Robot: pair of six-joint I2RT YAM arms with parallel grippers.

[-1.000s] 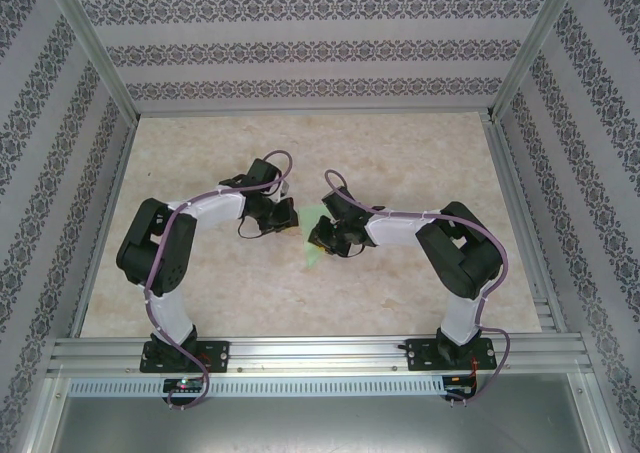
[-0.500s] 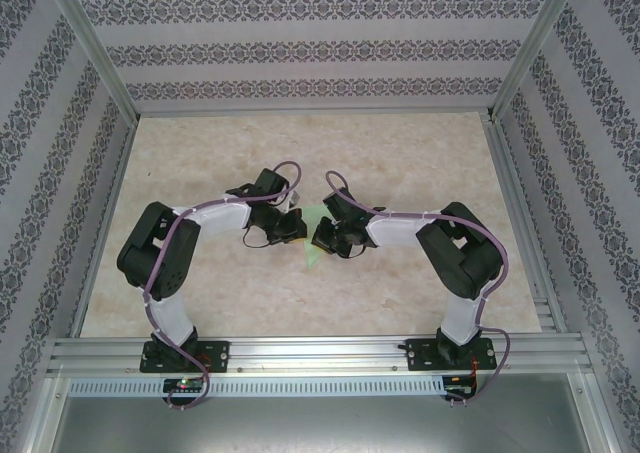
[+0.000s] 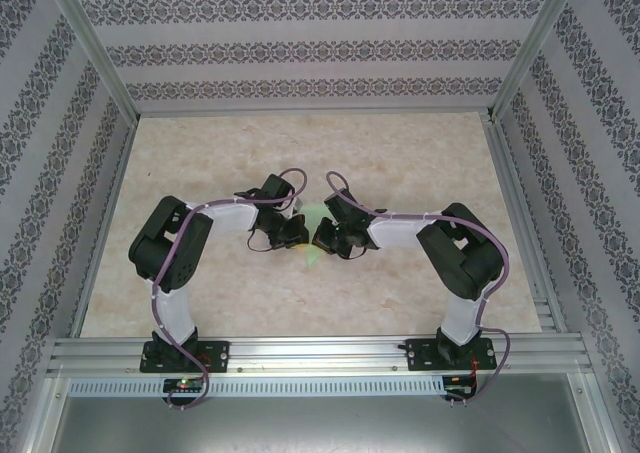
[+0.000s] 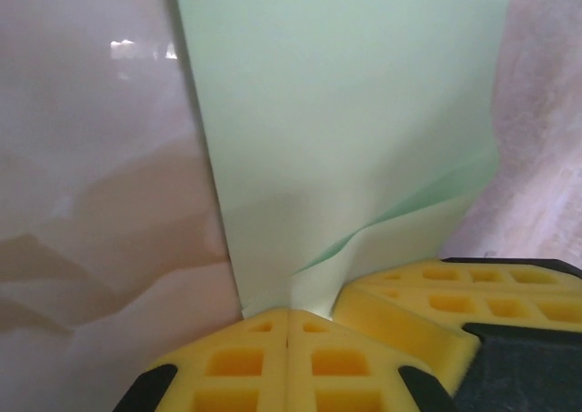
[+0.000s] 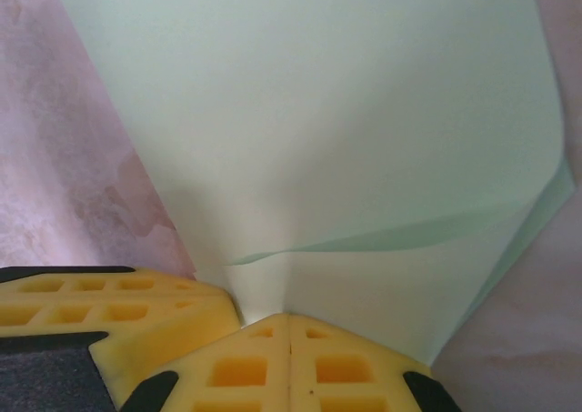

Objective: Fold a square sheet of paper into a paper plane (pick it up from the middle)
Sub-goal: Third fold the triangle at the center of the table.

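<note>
The pale green sheet of paper [image 3: 312,216] is at the centre of the frame, over the marbled worktop [image 3: 400,153], where the two claws meet. The left claw [image 4: 288,316] is clamped tight on its edge, and the right claw [image 5: 288,321] grips it just beside. A loose fold [image 5: 382,239] lifts near the pads. From above, the claws cover most of the sheet, so its outline cannot be made out.
</note>
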